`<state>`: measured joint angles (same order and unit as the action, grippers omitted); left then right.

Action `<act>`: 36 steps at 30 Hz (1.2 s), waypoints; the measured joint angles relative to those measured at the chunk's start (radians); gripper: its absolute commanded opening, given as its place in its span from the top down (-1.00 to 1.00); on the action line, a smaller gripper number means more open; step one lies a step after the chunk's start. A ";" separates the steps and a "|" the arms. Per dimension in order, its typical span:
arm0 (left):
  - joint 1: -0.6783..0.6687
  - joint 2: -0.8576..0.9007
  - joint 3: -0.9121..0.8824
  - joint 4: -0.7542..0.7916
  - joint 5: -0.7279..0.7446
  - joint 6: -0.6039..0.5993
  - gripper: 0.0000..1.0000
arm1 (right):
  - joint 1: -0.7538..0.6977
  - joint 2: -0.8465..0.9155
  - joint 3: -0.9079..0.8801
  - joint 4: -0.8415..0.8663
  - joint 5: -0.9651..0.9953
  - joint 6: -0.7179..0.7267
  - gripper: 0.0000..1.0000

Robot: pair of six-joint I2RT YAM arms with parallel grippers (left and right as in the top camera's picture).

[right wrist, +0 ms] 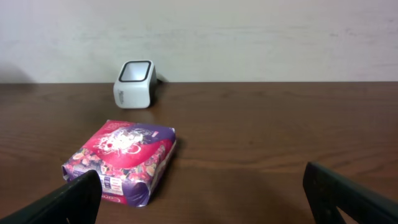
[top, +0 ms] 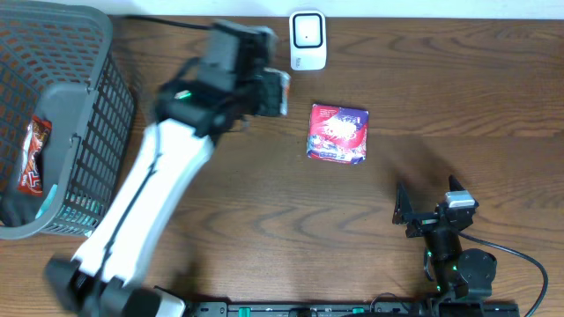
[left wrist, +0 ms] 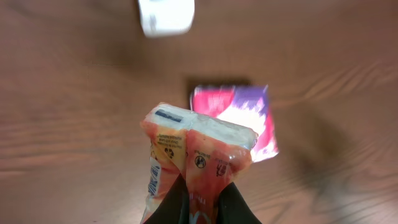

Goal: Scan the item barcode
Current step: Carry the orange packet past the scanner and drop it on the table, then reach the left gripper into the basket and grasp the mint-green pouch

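Upper centre of the overhead view: left gripper (top: 261,90) clamped on an orange snack packet (left wrist: 199,149), held above the wooden table (top: 493,88), near a white barcode scanner (top: 307,40) at the top edge. Centre: a pink and purple packet (top: 337,133) lying flat, apart from both. Lower right: right gripper (top: 407,214), jaws wide apart, holding nothing. Far left: a grey mesh basket (top: 99,106) with a red packet (top: 33,154) inside.

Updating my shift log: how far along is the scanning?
Done: left gripper holds an orange packet off the table. In hand: packet is near the scanner, not yet over its window. Left: the scan itself. A purple pack lies on the table; right gripper is open.
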<state>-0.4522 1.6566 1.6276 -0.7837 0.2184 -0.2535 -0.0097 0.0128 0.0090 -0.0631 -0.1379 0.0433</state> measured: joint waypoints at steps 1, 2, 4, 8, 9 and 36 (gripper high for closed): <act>-0.017 0.047 0.000 0.001 -0.005 0.001 0.84 | 0.000 0.000 0.000 0.000 0.000 0.000 -0.99; -0.030 0.084 0.000 0.002 -0.008 0.001 0.74 | 0.000 0.000 0.000 0.000 0.000 0.000 -0.99; -0.050 0.148 0.000 0.002 -0.012 0.013 0.31 | 0.000 0.000 0.000 0.000 0.000 0.000 -0.98; -0.067 0.260 0.000 0.002 -0.015 0.017 -0.02 | 0.000 0.000 0.000 0.000 0.000 0.000 -0.99; -0.067 0.273 0.000 0.001 -0.016 0.019 -0.08 | 0.000 0.000 0.000 0.000 0.000 0.000 -0.98; 0.742 -0.137 0.069 -0.059 -0.325 -0.071 -0.57 | 0.000 0.000 0.000 0.000 0.000 0.000 -0.98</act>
<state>0.2897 1.5192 1.6966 -0.8425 -0.1070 -0.3241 -0.0097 0.0128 0.0090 -0.0631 -0.1379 0.0437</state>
